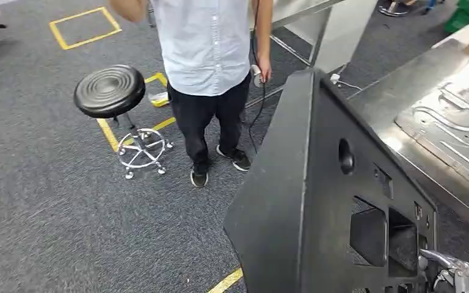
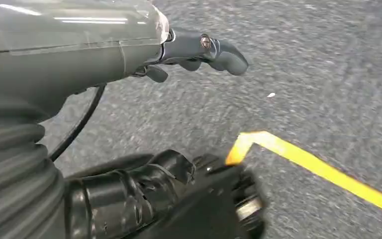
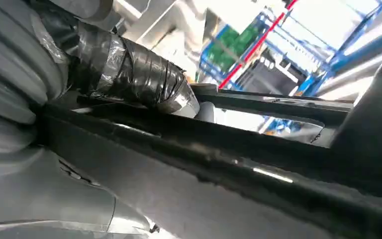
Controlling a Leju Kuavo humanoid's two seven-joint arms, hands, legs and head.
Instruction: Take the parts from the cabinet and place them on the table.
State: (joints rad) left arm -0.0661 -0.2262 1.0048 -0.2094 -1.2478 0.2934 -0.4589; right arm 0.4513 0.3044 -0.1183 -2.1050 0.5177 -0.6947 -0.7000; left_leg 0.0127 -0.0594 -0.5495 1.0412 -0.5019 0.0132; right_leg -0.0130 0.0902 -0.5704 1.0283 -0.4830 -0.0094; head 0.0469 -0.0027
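Observation:
A large black plastic panel [image 1: 305,201] with several cut-out holes stands tilted in front of me in the head view, low on the right. My right hand [image 1: 450,273] grips its lower right edge. In the right wrist view, the taped fingers [image 3: 129,69] wrap over the panel's rim [image 3: 229,169]. My left hand [image 2: 194,124] hangs over the grey carpet with thumb [image 2: 214,50] and dark fingers [image 2: 144,194] apart and nothing between them. The metal table [image 1: 397,91] lies to the right, just beyond the panel.
A person [image 1: 204,55] in a light shirt and dark trousers stands close ahead, holding a cabled device. A black round stool [image 1: 110,91] stands to the left of them. A stamped metal sheet [image 1: 458,128] lies on the table. Yellow tape lines [image 2: 323,167] mark the carpet.

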